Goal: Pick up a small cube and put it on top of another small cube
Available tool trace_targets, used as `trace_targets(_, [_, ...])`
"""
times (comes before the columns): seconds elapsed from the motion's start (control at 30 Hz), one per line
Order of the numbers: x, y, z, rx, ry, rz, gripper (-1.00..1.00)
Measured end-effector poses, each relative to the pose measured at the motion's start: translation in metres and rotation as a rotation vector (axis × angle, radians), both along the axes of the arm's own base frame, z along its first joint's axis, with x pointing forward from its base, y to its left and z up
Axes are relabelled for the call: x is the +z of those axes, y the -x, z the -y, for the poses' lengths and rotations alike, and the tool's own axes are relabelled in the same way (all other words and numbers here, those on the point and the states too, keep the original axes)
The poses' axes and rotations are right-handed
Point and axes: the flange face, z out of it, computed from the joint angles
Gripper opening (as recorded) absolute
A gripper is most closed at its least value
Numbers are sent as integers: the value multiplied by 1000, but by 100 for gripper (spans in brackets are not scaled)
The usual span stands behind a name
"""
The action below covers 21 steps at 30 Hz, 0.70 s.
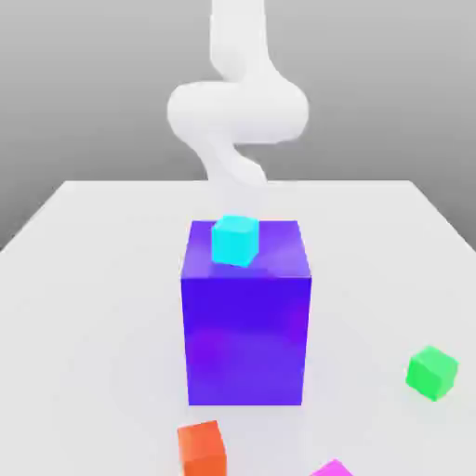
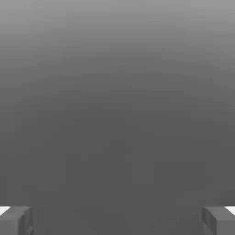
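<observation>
The small cube point(image 1: 332, 469) is magenta-pink and sits at the near edge of the table, partly cut off by the exterior view's lower border. The other small cube point(image 1: 431, 372), bright green, lies on the table toward the exterior view's right. My white arm point(image 1: 237, 112) rises at the back, behind the big purple-blue block. In the hand view my gripper point(image 2: 117, 221) is open, its two grey fingertips point(image 2: 16, 221) far apart with nothing between them, facing a plain grey background.
A big purple-blue block point(image 1: 245, 325) stands mid-table with a small cyan cube point(image 1: 233, 240) on top of it. A small orange cube point(image 1: 203, 448) lies in front of the block. The white table point(image 1: 84, 307) spreads on both sides.
</observation>
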Motion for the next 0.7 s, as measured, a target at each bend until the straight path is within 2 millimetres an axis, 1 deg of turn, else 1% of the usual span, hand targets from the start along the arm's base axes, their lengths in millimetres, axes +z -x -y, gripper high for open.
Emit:
trace_targets(0.07, [-25,-26,-5,36,15,-51,0])
trace_targets(0.17, [-64,-61,-15,87,36,-124,0])
trace_targets(0.27, [-107,-91,-25,139,58,-195,0])
trace_targets(0.37, [-153,-116,-36,191,80,-266,0])
trace_targets(0.53, [-235,-148,-56,280,117,-383,0])
trace_targets(0.7, [-322,-164,-78,376,156,-498,0])
